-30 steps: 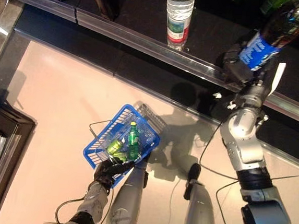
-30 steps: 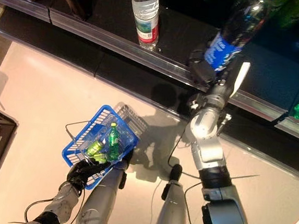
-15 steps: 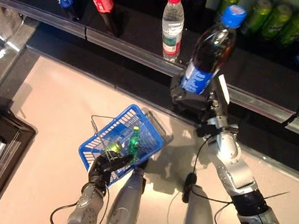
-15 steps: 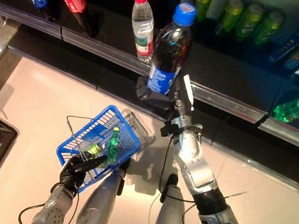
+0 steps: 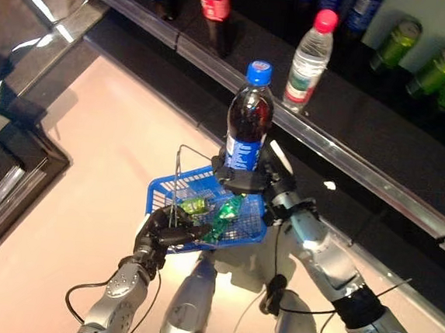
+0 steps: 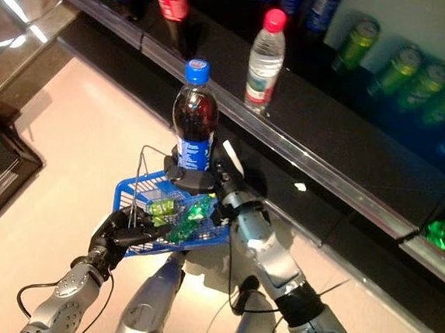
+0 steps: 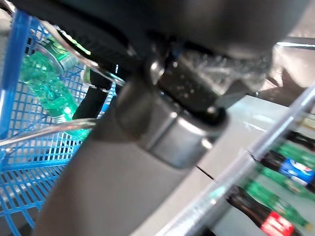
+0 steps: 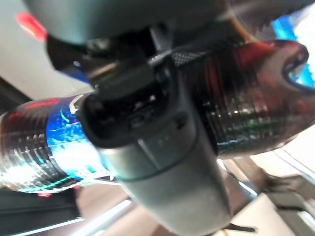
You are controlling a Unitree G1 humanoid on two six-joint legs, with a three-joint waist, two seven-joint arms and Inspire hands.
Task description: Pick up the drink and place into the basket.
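Cola bottle (image 5: 248, 120): dark drink, blue cap, blue label, upright, held just above the blue basket (image 5: 175, 193). Right hand (image 5: 239, 176) has its fingers wrapped round the bottle's base. Left hand (image 5: 166, 232) grips the basket's wire handle (image 5: 178, 180). A green bottle and green cans lie inside. Left wrist view alone shows the basket mesh close; right wrist view, the label under the fingers. Water bottle (image 5: 308, 61) stands on the shelf (image 5: 377, 176).

A dark cola bottle (image 5: 249, 118) with blue cap and blue label, a blue mesh basket (image 5: 196, 199) holding a green bottle and green cans, and a clear red-capped water bottle (image 5: 308, 61)
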